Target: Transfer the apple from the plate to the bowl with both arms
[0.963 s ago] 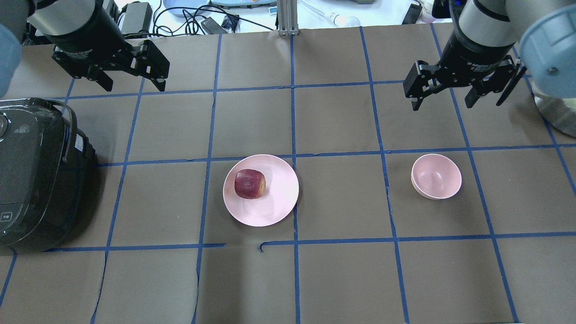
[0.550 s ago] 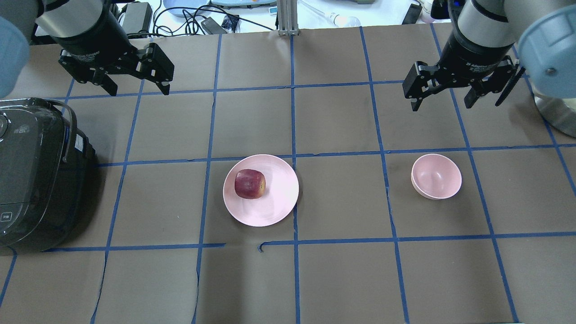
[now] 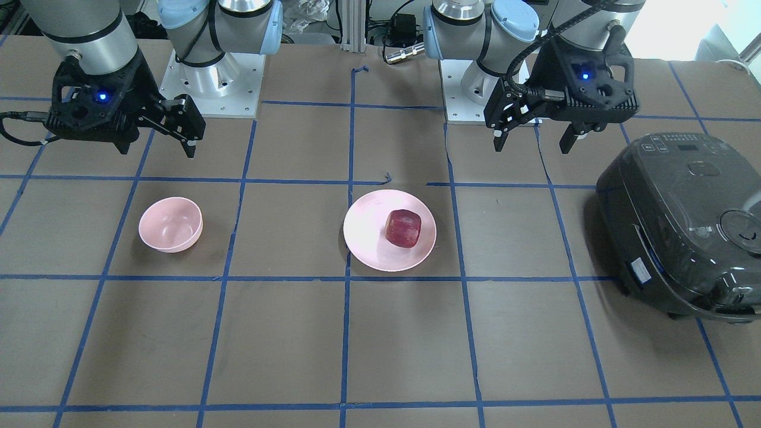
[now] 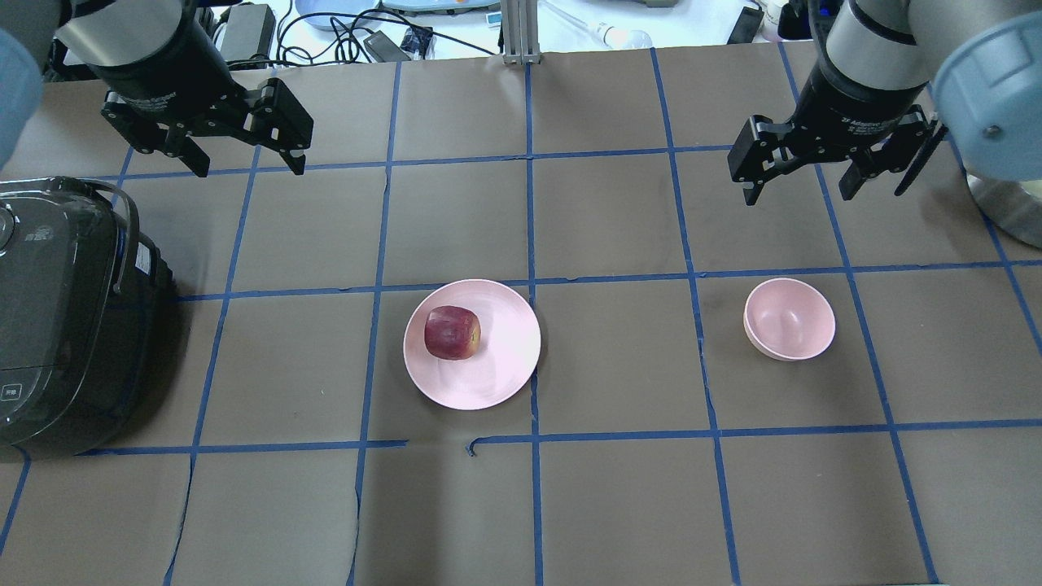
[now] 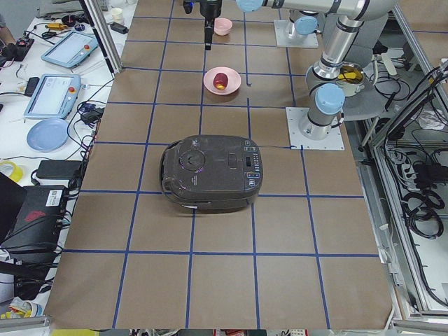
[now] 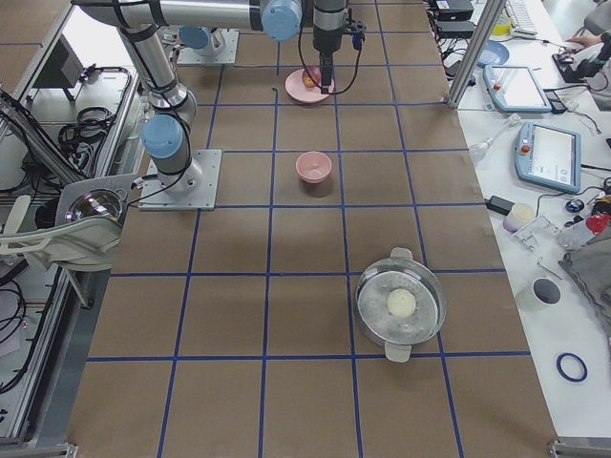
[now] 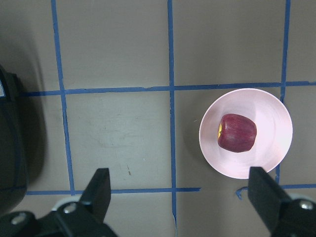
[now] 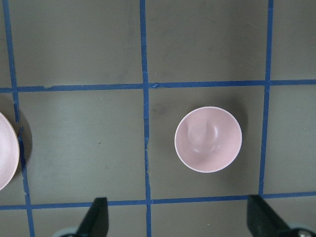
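The dark-red apple (image 4: pixel 452 332) lies on the left part of the wide pink plate (image 4: pixel 509 358) near the table's middle. The small deep pink bowl (image 4: pixel 790 319) stands empty to the plate's right. My left gripper (image 4: pixel 249 167) is open and empty, high over the table, far behind and left of the plate. My right gripper (image 4: pixel 798 195) is open and empty, high behind the bowl. The left wrist view shows the apple (image 7: pixel 237 132) on the plate (image 7: pixel 269 106) ahead of the open fingers (image 7: pixel 98 190). The right wrist view shows the bowl (image 8: pixel 208 139).
A dark rice cooker (image 4: pixel 65 317) stands at the table's left edge, below my left gripper. A steel pot with a pale round thing in its middle stands far out on my right side. Blue tape lines cross the brown table. Cables and devices lie beyond the far edge.
My left gripper has hardly moved, still open. My right gripper has hardly moved. Apple, plate and bowl have not moved.
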Controlling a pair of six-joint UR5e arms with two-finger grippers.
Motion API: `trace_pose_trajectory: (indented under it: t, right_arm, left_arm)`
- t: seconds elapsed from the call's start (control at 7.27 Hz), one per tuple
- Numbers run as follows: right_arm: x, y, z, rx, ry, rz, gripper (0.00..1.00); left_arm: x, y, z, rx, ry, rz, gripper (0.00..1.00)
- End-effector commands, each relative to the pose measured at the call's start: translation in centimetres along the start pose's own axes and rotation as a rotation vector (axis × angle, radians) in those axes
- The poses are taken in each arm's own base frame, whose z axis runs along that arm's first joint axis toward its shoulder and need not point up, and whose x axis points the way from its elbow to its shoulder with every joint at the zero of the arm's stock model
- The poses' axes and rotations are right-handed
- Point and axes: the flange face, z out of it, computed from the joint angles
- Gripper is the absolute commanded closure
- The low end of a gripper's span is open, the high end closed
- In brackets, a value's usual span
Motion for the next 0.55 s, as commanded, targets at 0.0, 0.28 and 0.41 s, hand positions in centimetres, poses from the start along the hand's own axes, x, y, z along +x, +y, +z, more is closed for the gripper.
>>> trace_pose_trajectory:
  t: [0.0,0.28,0.41]
  right_arm:
    - [0.0,0.1,0.0,-0.002,-0.002,-0.001,0.0]
    - [0.0,-0.1,0.0,0.003,-0.002,0.001,0.0]
    - [0.2,-0.1,0.0,0.003,0.01,0.001,0.0]
  left_arm:
    - [0.0,0.2,0.2,-0.023,0.001,-0.02,0.0]
    - [0.0,-0.2,0.9,-0.033,0.004,-0.025,0.0]
    - [0.2,-0.4,1.4,-0.044,0.009,-0.04,0.0]
